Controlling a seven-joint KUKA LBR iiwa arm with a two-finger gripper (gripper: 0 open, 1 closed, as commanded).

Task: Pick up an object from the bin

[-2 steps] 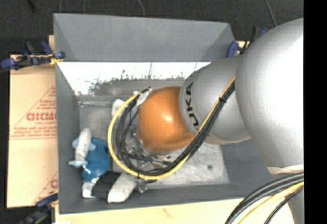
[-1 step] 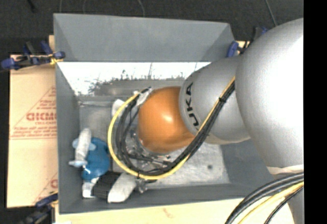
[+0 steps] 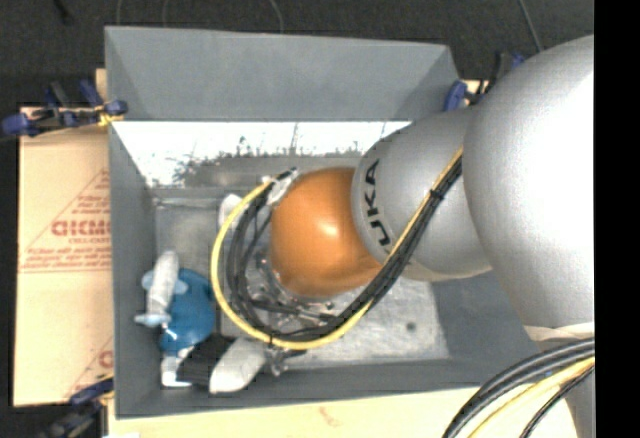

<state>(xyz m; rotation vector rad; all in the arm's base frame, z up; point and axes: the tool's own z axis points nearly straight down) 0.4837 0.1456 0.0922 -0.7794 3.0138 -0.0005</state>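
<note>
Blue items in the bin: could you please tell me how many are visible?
1. A blue rounded plastic thing lies near the grey metal bin's lower-left corner, beside a white lump. The arm covers the bin's middle, so others may be hidden.

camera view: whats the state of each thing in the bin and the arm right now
arm: reaching in from the right, orange-covered wrist low over the bin's middle
grey metal bin: things heaped in its lower-left corner
blue and white thing: lying left of the wrist cables
black thing: lying by the front wall
white oblong thing: lying by the front wall, at the cables' edge
</note>
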